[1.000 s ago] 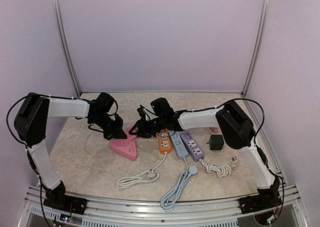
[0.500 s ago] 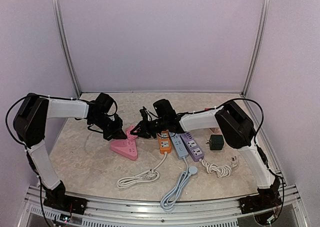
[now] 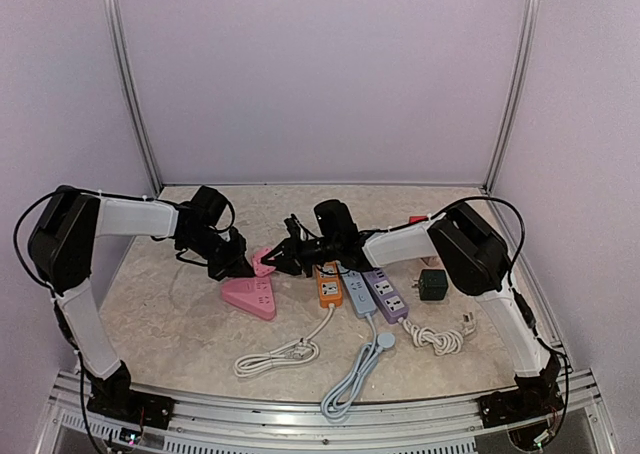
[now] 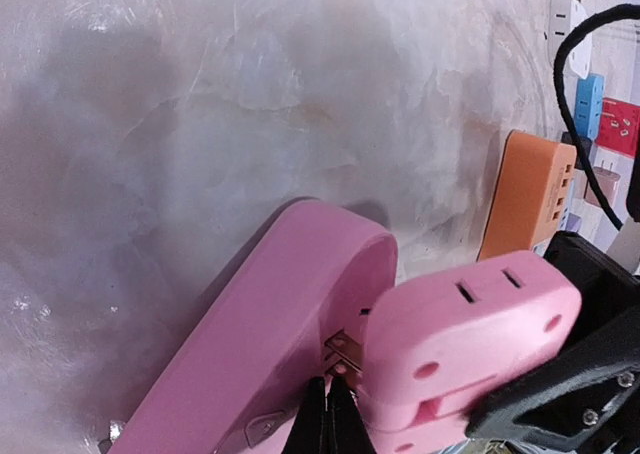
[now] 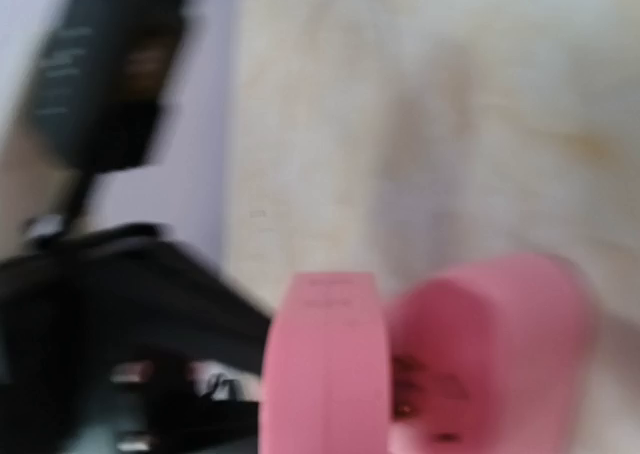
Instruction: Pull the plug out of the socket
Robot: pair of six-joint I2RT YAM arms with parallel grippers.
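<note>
Left wrist: left hand (image 4: pixel 326 416) closed, empty; pink socket strip (image 4: pixel 260 334) just left of its tips, pink plug (image 4: pixel 465 339) just right, prongs partly out of the strip, gripped by closed right hand (image 3: pixel 283 258)

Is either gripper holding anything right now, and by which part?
The right gripper clamps the pink plug by its body; the shut left gripper holds nothing.

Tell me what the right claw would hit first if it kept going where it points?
Probably the pink socket; the right gripper holds the pink plug right beside it, prongs showing.
</note>
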